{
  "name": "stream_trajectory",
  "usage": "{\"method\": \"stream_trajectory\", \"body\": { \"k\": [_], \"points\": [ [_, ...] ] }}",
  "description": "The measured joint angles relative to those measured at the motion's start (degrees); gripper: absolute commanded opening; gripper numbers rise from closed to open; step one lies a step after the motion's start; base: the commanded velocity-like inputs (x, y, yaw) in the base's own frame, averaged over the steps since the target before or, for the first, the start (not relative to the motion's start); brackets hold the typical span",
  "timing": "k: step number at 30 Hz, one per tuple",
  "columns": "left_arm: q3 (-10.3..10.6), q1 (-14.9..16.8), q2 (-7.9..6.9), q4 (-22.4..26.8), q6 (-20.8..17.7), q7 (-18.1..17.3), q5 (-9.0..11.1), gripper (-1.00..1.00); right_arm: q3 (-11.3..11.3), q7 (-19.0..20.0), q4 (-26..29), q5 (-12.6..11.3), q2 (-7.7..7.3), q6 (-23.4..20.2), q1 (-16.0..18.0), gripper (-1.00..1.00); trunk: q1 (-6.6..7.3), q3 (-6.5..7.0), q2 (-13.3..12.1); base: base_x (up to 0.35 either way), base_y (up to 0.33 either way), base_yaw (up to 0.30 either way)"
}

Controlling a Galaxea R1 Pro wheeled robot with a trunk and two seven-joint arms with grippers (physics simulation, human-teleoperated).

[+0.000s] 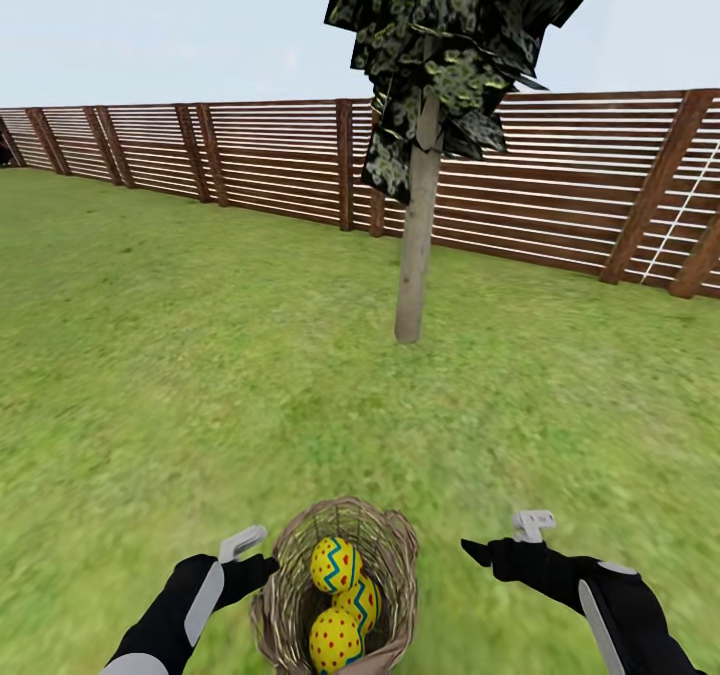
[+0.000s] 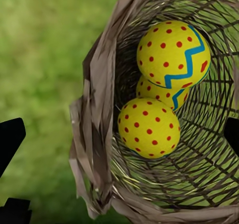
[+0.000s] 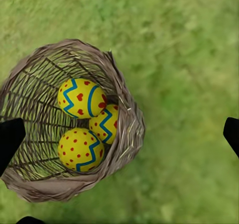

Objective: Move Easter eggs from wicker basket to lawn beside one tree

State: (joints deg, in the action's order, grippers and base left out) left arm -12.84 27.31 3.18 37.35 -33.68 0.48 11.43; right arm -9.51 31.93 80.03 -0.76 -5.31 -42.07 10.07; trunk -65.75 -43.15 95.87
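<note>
where the lawn (image 1: 200, 375) stretches in soft, blurred green toward a brown horizontal-slat fence (image 1: 270, 160), a small round wicker basket (image 1: 385, 545) sits on the grass at the near edge of the head view, between the robot's two black arms. its tan woven wall is loose and open, with ragged strands at the rim, and it tapers downward. three easter eggs lie piled inside, touching: a top egg (image 1: 334, 564), a middle egg (image 1: 362, 603) partly hidden between the others, and a nearest egg (image 1: 335, 641). each is smooth, matte yellow with red dots or hearts and a blue zigzag band. the top egg's long axis runs roughly upright in the head view, slightly tilted.

beyond the basket stands a tree (image 1: 417, 225) with a slender, straight, pale trunk and dark blocky leaf panels mottled white-green, well apart from the basket.

the left gripper (image 1: 250, 545) hovers just beside the basket's left rim; the right gripper (image 1: 505, 540) hangs a little off to its right. the wrist views show dark fingertips at opposite edges, so both sets of jaws stand apart and empty.

the right wrist view looks straight down into the whole basket; the left wrist view shows the weave close up.
</note>
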Motion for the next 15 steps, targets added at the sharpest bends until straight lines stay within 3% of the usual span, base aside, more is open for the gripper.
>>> {"method": "stream_trajectory", "body": {
  "k": [15],
  "points": [
    [0.02, 0.0, -0.02, -0.08, -0.01, -0.05, 0.1, 1.0, 0.0, 0.02, 0.37, 0.04, 0.03, -0.11, 0.0, 1.0, -3.3, -2.69, 6.02, 0.0, 0.0, 0.0]
  ]
}}
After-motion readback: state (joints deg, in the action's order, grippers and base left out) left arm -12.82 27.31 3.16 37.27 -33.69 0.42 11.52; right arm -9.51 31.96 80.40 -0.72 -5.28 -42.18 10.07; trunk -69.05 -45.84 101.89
